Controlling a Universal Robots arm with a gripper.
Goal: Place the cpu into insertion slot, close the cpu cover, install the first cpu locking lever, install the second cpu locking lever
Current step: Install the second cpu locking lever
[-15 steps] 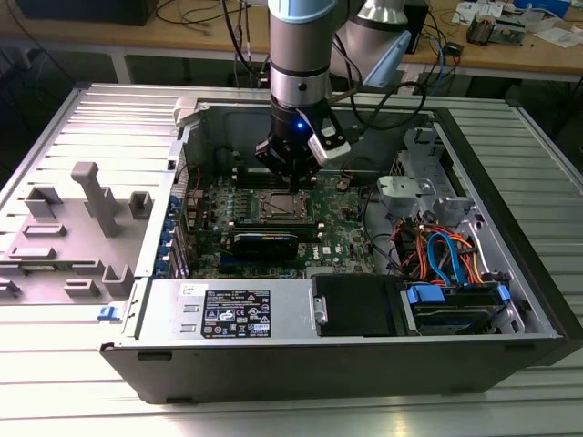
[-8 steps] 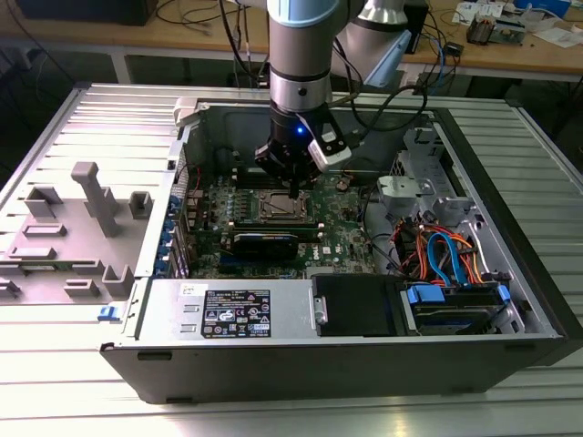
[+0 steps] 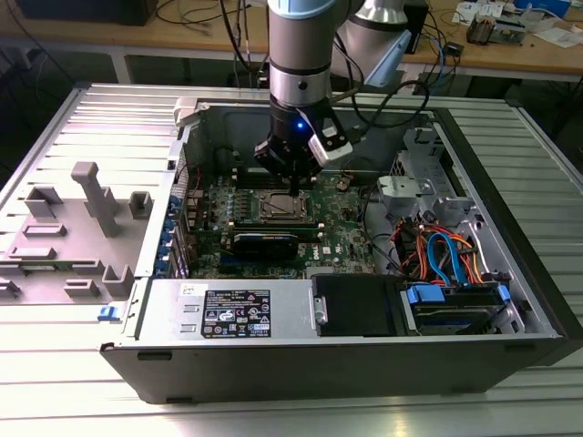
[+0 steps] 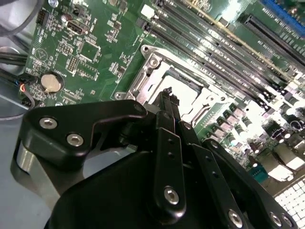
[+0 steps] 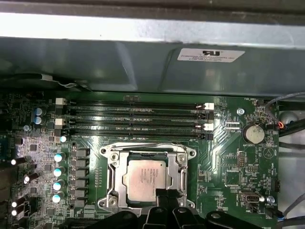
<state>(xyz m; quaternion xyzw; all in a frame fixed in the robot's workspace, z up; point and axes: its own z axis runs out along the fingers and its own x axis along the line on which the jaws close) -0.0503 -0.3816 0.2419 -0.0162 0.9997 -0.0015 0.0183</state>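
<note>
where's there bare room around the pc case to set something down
Free: the ribbed metal table in front of the case, and its strip along the exterior view's right. Crowded: the grey holders on the left, the board under the gripper, the cable corner.

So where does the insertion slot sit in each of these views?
Exterior view: insertion slot mid-board, just below the gripper.
First wrist view, beside the fingertips.
Second wrist view, past the fingertips.
Shared landmark: the memory slots alongside it.
</note>
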